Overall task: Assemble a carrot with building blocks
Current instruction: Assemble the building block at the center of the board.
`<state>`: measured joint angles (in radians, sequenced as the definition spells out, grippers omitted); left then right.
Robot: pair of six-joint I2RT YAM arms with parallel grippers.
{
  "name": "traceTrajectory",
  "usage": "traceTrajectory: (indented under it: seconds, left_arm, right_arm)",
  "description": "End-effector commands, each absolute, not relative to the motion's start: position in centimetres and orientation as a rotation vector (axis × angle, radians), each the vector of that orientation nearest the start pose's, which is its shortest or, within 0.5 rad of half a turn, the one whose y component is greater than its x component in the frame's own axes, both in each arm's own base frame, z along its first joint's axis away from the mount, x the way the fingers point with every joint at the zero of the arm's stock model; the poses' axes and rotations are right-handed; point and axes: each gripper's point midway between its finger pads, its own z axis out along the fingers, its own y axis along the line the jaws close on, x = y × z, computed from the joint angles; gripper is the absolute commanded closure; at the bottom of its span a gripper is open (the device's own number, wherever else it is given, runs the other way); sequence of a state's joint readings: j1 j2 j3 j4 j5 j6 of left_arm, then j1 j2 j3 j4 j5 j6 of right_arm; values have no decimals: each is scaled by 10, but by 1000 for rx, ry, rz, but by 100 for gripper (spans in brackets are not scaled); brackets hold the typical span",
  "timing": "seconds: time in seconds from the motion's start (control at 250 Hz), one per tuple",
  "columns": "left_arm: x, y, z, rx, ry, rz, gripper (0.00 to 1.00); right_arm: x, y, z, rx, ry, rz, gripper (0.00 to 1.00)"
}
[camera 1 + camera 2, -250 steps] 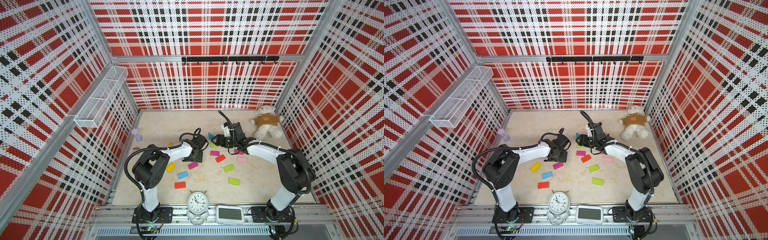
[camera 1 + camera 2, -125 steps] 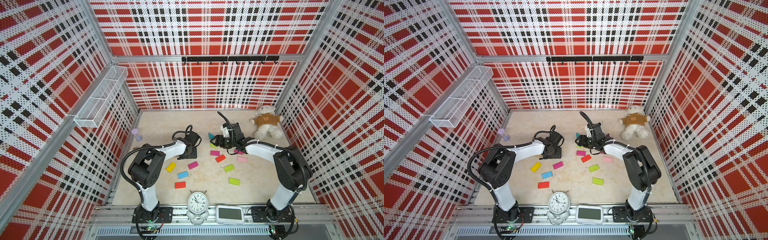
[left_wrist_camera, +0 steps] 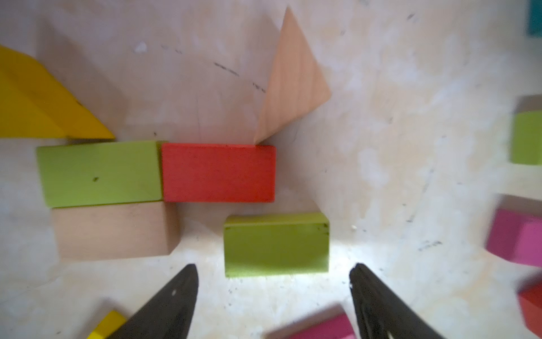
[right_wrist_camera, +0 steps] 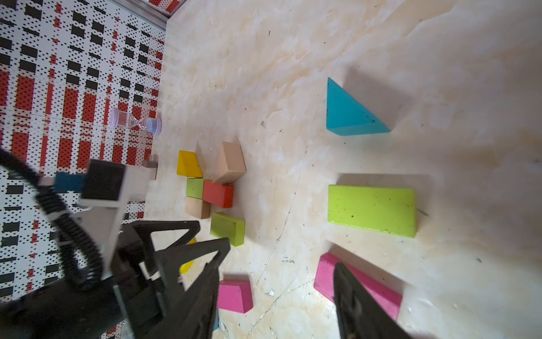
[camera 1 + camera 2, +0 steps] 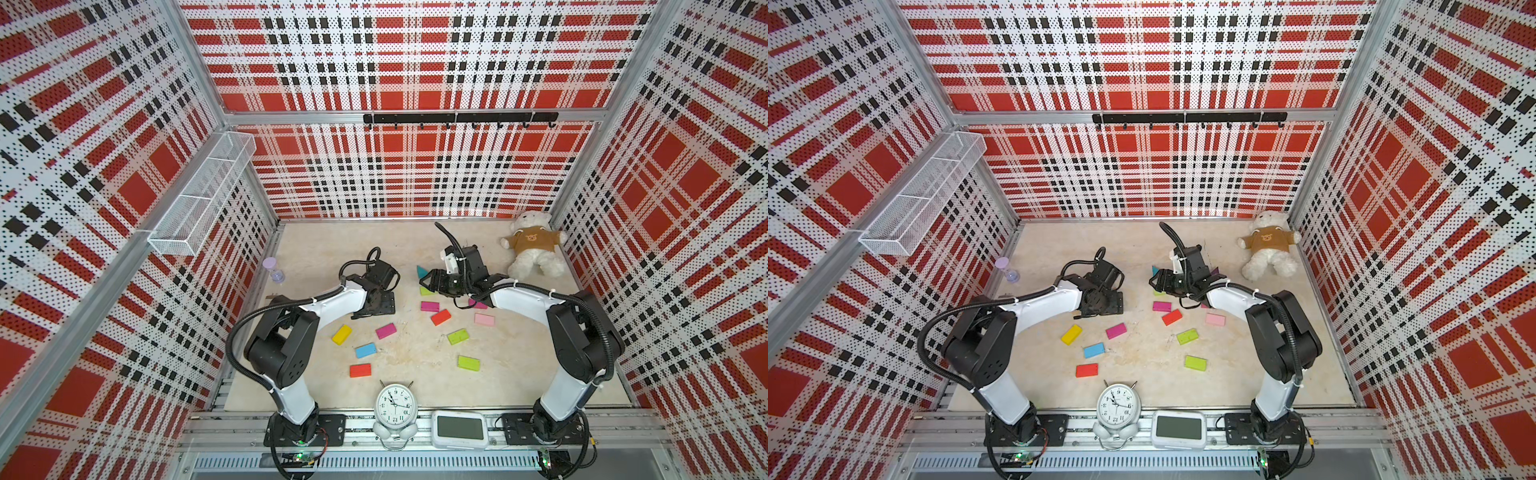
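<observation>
In the left wrist view a cluster of building blocks lies together: a yellow wedge (image 3: 44, 102), a lime block (image 3: 99, 173), a red block (image 3: 218, 173), a tan block (image 3: 114, 230) and a tan wedge (image 3: 290, 85). A second lime block (image 3: 275, 243) lies just in front of my left gripper (image 3: 273, 272), which is open and holds nothing. In both top views the left gripper (image 5: 376, 305) covers this cluster. My right gripper (image 4: 281, 258) hovers open and empty over bare table between two magenta blocks (image 4: 234, 296) (image 4: 322, 274). A lime block (image 4: 372, 210) and a blue wedge (image 4: 349, 114) lie beyond it.
Loose blocks lie nearer the front: yellow (image 5: 342, 334), magenta (image 5: 386, 331), blue (image 5: 366, 350), red (image 5: 360, 370), lime (image 5: 457, 336), lime (image 5: 469, 362), pink (image 5: 484, 319). A teddy bear (image 5: 534, 249) sits back right, a sand timer (image 5: 274, 270) at the left wall, a clock (image 5: 395, 403) at the front.
My left gripper has opened wider and the left arm has drawn back to the left. The right gripper has barely moved.
</observation>
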<state>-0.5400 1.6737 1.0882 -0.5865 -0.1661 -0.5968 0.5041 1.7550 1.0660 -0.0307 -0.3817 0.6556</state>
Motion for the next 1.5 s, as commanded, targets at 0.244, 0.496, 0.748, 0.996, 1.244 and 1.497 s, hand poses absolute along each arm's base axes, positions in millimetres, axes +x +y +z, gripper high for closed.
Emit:
traceTrajectory:
  seconds: [0.244, 0.496, 0.748, 0.996, 1.244, 1.497]
  left_arm:
    - [316, -95, 119, -335, 2594, -173, 26]
    - [297, -46, 102, -542, 2555, -256, 28]
    - [295, -35, 92, -584, 2564, -289, 29]
    - [296, -33, 88, -587, 2570, -303, 29]
    - [298, -36, 87, -581, 2577, -330, 29]
    - [298, -39, 84, -576, 2591, -344, 29]
  right_arm:
    - [350, 340, 94, -321, 2505, 901, 50]
    - [331, 381, 64, -428, 2568, 931, 55]
    - [330, 390, 43, -466, 2619, 896, 53]
    - [328, 405, 32, -487, 2633, 909, 54]
    - [334, 420, 31, -477, 2625, 971, 58]
    - [337, 431, 30, -469, 2619, 1004, 58]
